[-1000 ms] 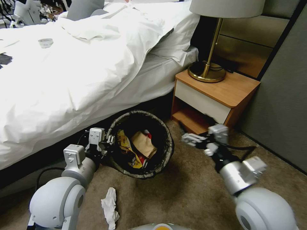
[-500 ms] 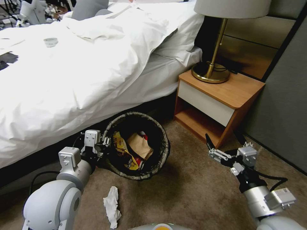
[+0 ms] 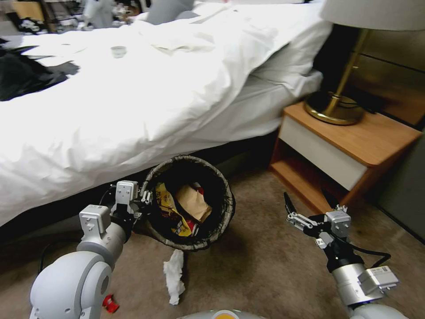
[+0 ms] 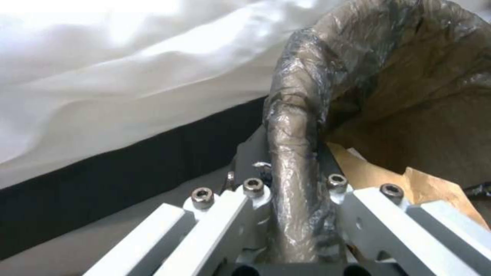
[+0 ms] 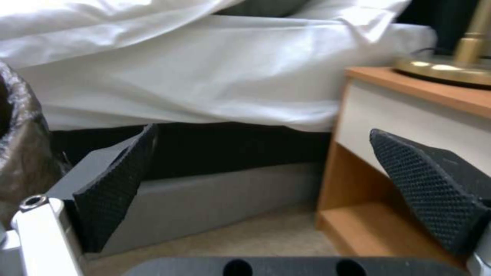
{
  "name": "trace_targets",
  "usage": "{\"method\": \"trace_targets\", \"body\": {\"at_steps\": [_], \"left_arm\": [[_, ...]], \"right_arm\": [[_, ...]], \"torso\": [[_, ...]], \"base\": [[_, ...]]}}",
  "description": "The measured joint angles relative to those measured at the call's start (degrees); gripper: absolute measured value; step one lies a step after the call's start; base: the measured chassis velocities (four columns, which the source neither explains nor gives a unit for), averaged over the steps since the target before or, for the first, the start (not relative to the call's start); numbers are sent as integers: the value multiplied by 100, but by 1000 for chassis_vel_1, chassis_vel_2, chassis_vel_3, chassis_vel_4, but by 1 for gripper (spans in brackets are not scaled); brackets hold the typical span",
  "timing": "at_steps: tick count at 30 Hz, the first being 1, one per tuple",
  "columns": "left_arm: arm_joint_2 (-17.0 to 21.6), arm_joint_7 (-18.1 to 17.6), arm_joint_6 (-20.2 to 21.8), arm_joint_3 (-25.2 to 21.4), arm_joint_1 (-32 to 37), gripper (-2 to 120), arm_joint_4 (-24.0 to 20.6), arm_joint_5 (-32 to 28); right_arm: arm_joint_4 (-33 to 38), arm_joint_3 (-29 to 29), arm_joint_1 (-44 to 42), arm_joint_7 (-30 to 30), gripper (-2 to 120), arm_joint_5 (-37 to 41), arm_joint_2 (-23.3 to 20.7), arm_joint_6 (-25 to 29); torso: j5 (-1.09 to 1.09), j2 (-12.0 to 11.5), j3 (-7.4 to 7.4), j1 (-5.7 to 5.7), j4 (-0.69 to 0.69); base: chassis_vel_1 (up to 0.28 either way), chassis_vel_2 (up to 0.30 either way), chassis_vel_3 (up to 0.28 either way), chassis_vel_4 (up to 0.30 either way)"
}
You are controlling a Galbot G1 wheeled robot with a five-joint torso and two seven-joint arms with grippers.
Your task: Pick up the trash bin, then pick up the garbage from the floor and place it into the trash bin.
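trash bin (image 3: 188, 201) tipped toward the camera beside the bed (image 3: 133, 97), wrappers inside. left gripper (image 3: 144, 197) clamped on its left rim, forearm low. white tissue (image 3: 174, 275) on carpet just below. right gripper (image 3: 310, 206) spread wide, holding nothing, near the nightstand (image 3: 354, 146).

We see the trash bin (image 3: 189, 201), dark liner folded over its rim, tilted with its mouth towards us beside the bed, holding a yellow snack bag (image 3: 170, 212) and brown paper (image 3: 193, 202). A white crumpled tissue (image 3: 174, 275) lies on the carpet just before it.
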Motion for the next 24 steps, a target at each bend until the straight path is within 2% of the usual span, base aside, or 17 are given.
{"method": "trace_targets", "body": {"at_steps": [24], "left_arm": [[24,-1,0,3,-1,3,-28,-19]], "right_arm": [[-141,10,-37,141,100,24,18,21]], "torso": [[1,0,0,0,-1]], "base": [[119,126,124,125]]}}
